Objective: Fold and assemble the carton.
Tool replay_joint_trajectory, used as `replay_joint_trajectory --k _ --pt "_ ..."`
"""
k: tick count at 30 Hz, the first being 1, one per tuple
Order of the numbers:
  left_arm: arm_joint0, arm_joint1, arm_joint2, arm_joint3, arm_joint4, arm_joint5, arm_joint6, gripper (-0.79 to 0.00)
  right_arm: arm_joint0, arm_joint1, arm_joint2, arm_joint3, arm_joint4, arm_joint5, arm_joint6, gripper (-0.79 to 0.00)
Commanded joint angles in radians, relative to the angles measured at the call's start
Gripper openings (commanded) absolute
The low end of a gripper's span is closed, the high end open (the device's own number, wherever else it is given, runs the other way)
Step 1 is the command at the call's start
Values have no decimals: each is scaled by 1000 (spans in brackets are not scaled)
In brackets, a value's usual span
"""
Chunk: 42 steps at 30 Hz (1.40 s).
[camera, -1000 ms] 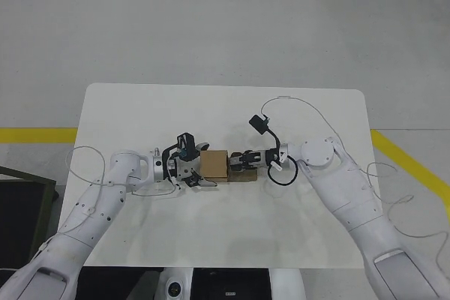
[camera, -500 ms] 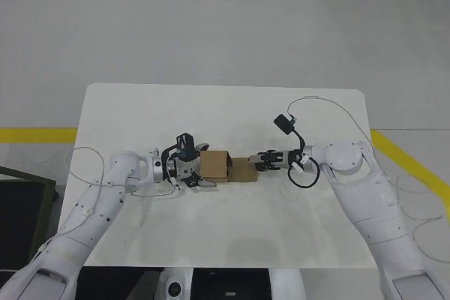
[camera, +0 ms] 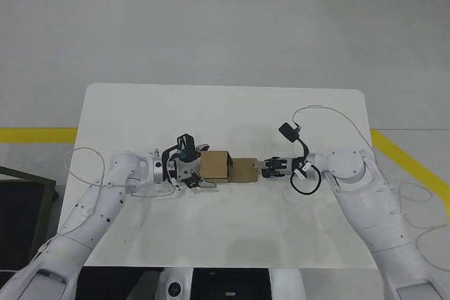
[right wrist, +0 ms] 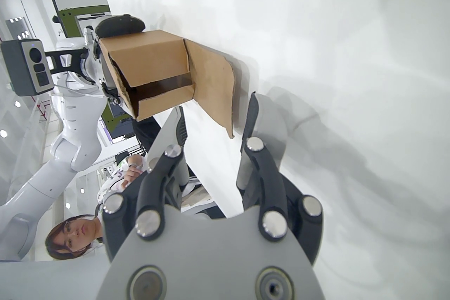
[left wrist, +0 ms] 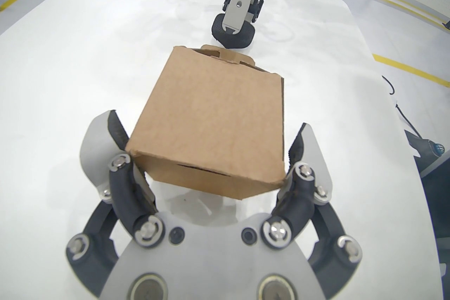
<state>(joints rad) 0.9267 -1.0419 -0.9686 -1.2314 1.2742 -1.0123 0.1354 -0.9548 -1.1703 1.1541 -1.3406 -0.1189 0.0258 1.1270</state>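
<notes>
Left wrist view: the carton (left wrist: 214, 118) hides its own open far end, and the fingertips of the left gripper (left wrist: 207, 131) show on both sides of it. Right wrist view: the carton's inside is dark. Its flap (right wrist: 211, 87) possibly reaches between the fingers of the right gripper (right wrist: 215, 108).

Left arm (camera: 90, 210) enters from the lower left of the top view, forearm level and aimed at frame centre. Left claw (camera: 200, 166) sits just left of centre, its fingers (left wrist: 95, 146) spread wide and clamped on both sides of the carton (left wrist: 214, 125). Right arm (camera: 375, 217) enters from the lower right, bends at its joint right of centre, and its forearm points left. Right claw (camera: 264, 166) sits just right of centre, rolled on its side, its fingers (right wrist: 170, 132) parallel with a narrow gap between them. The two claws face each other along one line across mid-frame.
</notes>
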Motion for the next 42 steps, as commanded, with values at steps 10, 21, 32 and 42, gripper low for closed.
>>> replay_joint_trajectory --k 10,21,32,42 --pt "-2 0 4 0 2 0 3 0 38 -19 -75 59 79 -41 -12 -462" --pt "-3 2 4 1 5 0 5 0 95 -38 -131 61 160 -91 6 -480" --pt "-4 5 11 -1 7 0 2 0 142 -57 -184 83 221 -117 2 -465" --pt "-6 9 20 -1 8 0 1 0 149 -66 -204 126 279 -153 9 -496"
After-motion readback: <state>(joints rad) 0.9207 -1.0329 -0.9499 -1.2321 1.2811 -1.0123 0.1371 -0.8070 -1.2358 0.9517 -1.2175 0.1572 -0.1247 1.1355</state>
